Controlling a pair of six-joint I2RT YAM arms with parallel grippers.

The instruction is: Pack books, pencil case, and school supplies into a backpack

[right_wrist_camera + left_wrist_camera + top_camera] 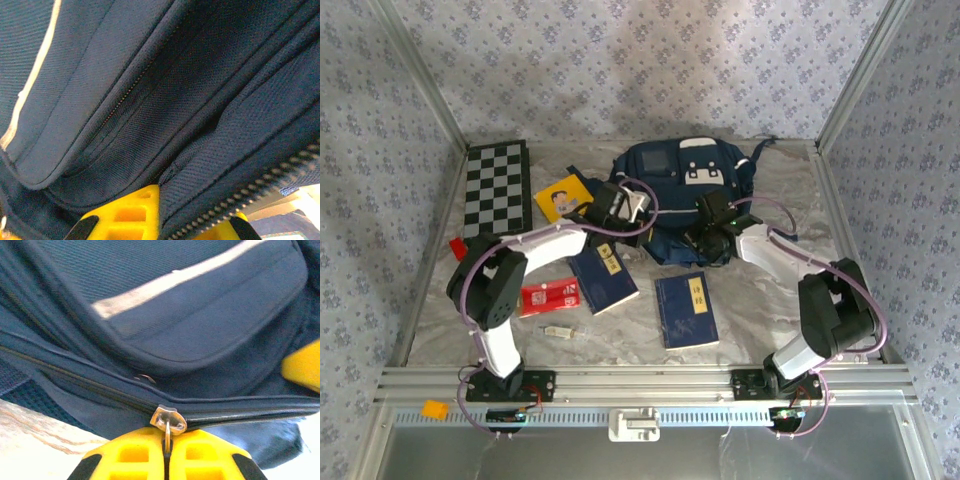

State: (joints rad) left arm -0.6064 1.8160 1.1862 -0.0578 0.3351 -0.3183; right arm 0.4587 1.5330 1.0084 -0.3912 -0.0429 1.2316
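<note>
The navy backpack (685,185) lies at the back centre of the table. My left gripper (166,445) is shut on its metal zipper pull (168,422), at the bag's near left edge (638,215). My right gripper (167,210) is shut on a fold of backpack fabric (200,170) beside the zipper teeth (260,185), at the bag's near edge (705,235). A yellow book (563,197) lies left of the bag. Two dark blue books (603,278) (686,308) lie in front of it. The red pencil case (550,296) and a small pale stick (558,331) lie near the left arm.
A chequered board (497,188) lies at the back left, with a tiny red block (458,246) in front of it. Metal frame posts and patterned walls close in both sides. A rail (640,382) runs along the near edge.
</note>
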